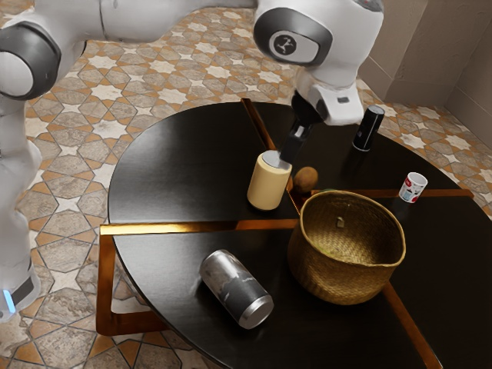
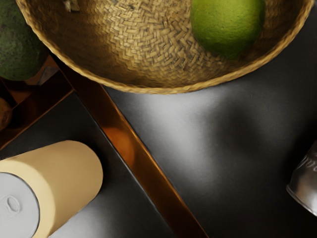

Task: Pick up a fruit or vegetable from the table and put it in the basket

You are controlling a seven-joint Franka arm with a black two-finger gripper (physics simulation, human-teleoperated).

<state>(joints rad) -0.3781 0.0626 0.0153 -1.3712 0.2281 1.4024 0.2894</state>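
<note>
Tool: black, pointing down, just over or behind the cream can in the exterior view. Can't tell how far open it is, or if it has hold of anything.

Task's thing: 1 lime, in the basket, against or near the inner wall. Glossy green skin, fine pores, rounded with a blunt tip. 2 more candidates on the desk: 1 avocado, dark green, bumpy skin, just beside the basket's outer wall; 1 brown fruit, roundish, matte, between the cream can and the basket in the exterior view.

Basket: round, open top, golden-tan weave, diagonal pattern inside, braided rim. 1 small pale tag on the inner wall.

Cream can: upright, smooth satin side, rounded edges, bare metal lid with pull tab. Silver can: on its side, shiny metal with a dark grey band, near the basket.

Far part of the desk in the exterior view: 1 black can, upright, glossy cylinder, pale top; 1 white cup, short, with red and dark print.

Desk: round black top, soft sheen, inlaid with copper-brown strips, polished, reflective. Floor: stone-look tile, star pattern, beige, grey and orange.
</note>
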